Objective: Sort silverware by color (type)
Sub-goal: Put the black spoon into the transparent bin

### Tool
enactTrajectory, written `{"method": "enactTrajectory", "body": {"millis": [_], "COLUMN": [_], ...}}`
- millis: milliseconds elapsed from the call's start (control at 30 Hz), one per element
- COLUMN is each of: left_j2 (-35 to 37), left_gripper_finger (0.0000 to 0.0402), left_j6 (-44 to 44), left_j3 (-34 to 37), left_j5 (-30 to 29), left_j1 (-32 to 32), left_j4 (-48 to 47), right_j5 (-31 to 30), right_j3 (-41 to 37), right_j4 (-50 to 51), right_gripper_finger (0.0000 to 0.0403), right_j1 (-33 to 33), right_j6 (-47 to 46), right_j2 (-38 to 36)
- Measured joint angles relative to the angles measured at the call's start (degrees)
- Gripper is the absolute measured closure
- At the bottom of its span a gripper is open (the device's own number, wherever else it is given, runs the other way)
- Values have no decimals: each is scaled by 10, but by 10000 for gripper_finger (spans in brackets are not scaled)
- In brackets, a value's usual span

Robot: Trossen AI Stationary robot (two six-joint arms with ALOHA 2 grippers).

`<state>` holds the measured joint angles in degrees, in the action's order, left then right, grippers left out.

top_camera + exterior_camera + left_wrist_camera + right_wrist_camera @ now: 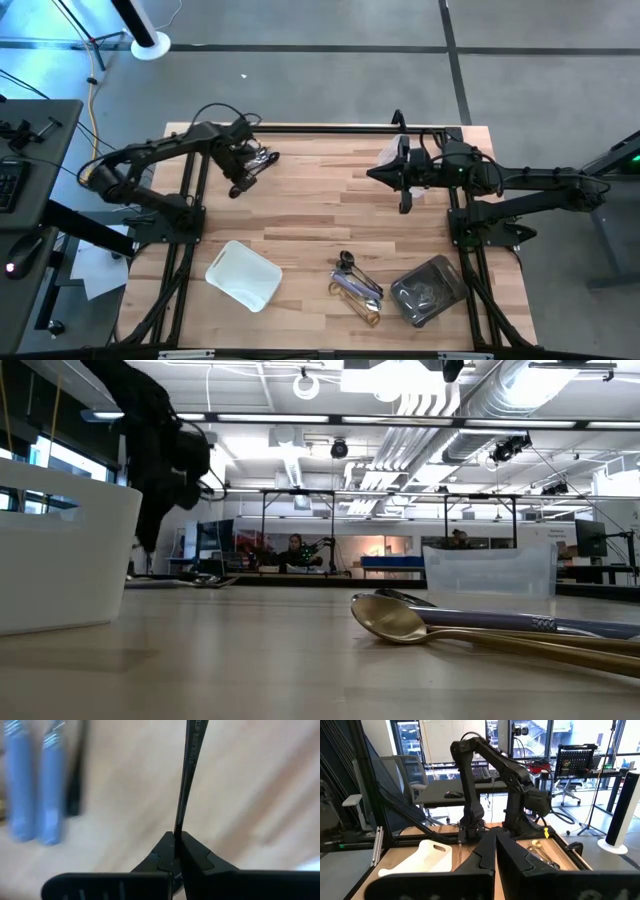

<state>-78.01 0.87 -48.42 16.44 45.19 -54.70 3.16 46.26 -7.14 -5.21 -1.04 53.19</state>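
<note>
My left gripper (240,184) is over the table's far left part, shut on a dark grey utensil (189,775). In the left wrist view (176,836) that utensil shows edge-on and runs straight out from the fingertips. Two pieces with bluish-silver handles (35,790) lie on the wood beside it, also seen from above (262,157). More silverware (358,288), gold and silver, lies in a pile near the table's near edge; its gold spoon (400,622) rests bowl-down. My right gripper (385,172) hovers shut and empty over the far middle (496,840). My left gripper pinches the dark utensil's thin handle (179,822) between its two fingertips. The handle lies along the fingers and points away from them, its narrow edge toward the camera. Whether its far end touches the table cannot be seen.
A white tray (243,273) sits near the near-left edge, and a clear grey tray (430,290) holding a few pieces sits near-right. Bare wood lies between the arms in the middle of the table. People and desks show in the room behind.
</note>
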Motion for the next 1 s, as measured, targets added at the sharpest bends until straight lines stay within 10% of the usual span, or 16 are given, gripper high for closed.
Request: {"method": "enactTrajectory", "body": {"millis": [367,700,1000], "left_j2": [143,186,183], "left_gripper_finger": [401,401,401], "left_j6": [-117,-210,-153], "left_j3": [-61,-62,-63], "left_j5": [123,106,16], "left_j1": [-64,-187,-257], "left_j4": [226,597,623], "right_j5": [0,0,0], "right_j3": [0,0,0], "right_j4": [-52,-109,-111], "right_gripper_finger": [402,402,402], "right_j1": [0,0,0], "right_j6": [0,-35,-36], "right_j2": [0,13,16]}}
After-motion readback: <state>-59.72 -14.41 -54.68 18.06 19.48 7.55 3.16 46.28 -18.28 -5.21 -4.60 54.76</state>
